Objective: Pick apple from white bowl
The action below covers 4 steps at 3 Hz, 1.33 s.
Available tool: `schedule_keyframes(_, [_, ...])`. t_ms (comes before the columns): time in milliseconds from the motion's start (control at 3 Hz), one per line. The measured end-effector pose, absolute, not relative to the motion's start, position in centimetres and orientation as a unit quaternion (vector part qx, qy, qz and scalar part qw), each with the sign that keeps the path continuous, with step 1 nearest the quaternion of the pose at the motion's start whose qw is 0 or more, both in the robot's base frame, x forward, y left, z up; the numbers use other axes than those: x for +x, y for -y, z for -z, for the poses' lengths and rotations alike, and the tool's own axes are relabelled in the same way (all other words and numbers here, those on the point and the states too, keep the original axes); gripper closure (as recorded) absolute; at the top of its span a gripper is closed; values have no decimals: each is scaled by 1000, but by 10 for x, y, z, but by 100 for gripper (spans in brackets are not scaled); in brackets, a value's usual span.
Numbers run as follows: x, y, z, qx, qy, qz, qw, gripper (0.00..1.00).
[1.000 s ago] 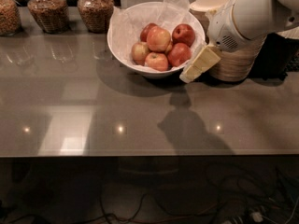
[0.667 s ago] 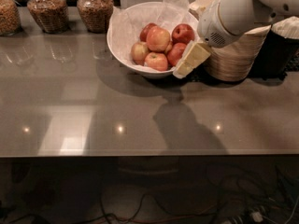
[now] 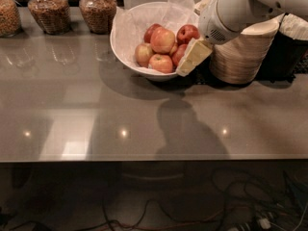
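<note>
Hanging over the right edge of the large round glossy white bowl [image 3: 117, 49], the cream-coloured gripper [image 3: 193, 57] points down and to the left. Its tip lies in front of the bowl's rim, just beside the nearest red-yellow apples [image 3: 162, 40]. It is not possible to tell whether the gripper is apart or together, and no apple is seen inside it. The thick white robot arm [image 3: 240, 6] enters from the upper right corner and carries the gripper at its lower end.

The white bowl stands on the smooth grey table [image 3: 144, 114], toward the back and a little right of the middle. It has a crumpled white paper liner [image 3: 134, 22] that rises above the rim at the back. About six apples lie together on the liner, in the middle and front of the bowl.

Just to the right of the bowl, partly behind the arm, stands a stack of cream-tan disposable bowls [image 3: 243, 57]. Three glass jars with brown contents [image 3: 48, 11] stand at the back left of the table, well apart from the gripper. The shadow of the arm [image 3: 187, 129] falls on the table in front of the bowl. Dark cables [image 3: 144, 215] lie on the floor under the table.
</note>
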State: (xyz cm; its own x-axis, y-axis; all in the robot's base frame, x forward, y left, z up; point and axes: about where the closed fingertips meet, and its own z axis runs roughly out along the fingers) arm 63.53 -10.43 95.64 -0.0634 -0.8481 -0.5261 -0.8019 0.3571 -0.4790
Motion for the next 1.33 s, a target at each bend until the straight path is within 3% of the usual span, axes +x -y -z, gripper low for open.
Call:
schedule_keyframes(1000, [656, 103, -970, -500, -714, 35, 489, 0])
schedule_keyframes(1333, [671, 95, -975, -480, -704, 25, 523, 13])
